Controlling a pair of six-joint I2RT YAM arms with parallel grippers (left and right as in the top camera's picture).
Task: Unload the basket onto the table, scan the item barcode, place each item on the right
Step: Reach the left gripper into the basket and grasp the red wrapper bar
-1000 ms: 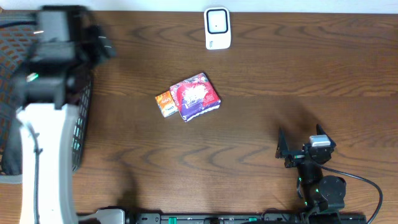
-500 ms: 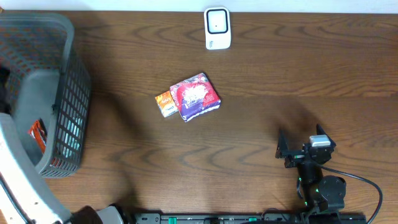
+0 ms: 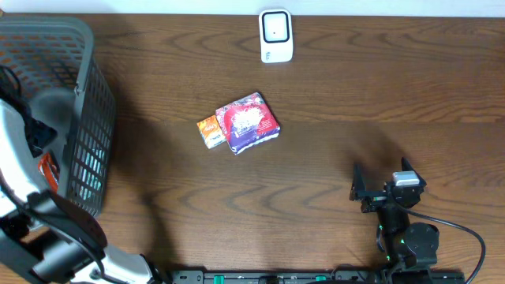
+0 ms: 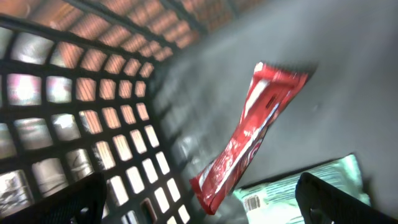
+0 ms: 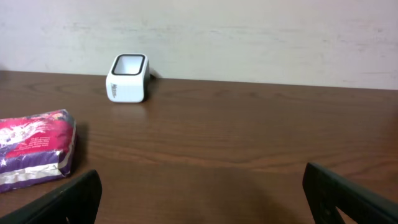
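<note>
Reaching left arm: down inside the grey mesh basket (image 3: 83, 95) at the left edge of the table (image 3: 331, 87). The overhead view shows only arm and cable in there, no fingers.
Left gripper (image 4: 200, 186): the left wrist view has it, jaws spread wide with nothing between them, hanging over the basket floor.
Red wrapper (image 4: 249, 137): lying loose on the basket floor, under the gap in the jaws, untouched. From overhead it is only a red-orange sliver behind the mesh.
Pale green packet (image 4: 305, 183): just beside the wrapper's lower end, with a barcode label (image 4: 252, 202) facing the camera. Only the left wrist view shows it.
Right gripper (image 5: 202, 180): wide open and empty, low over the near right of the table.
Scanner (image 3: 275, 35): white, standing at the far edge, well apart from both grippers.
Red-and-purple packet (image 3: 248, 122): mid-table, touching a small orange box (image 3: 209, 132) on its left. The right wrist view catches the packet's end but not the box.
</note>
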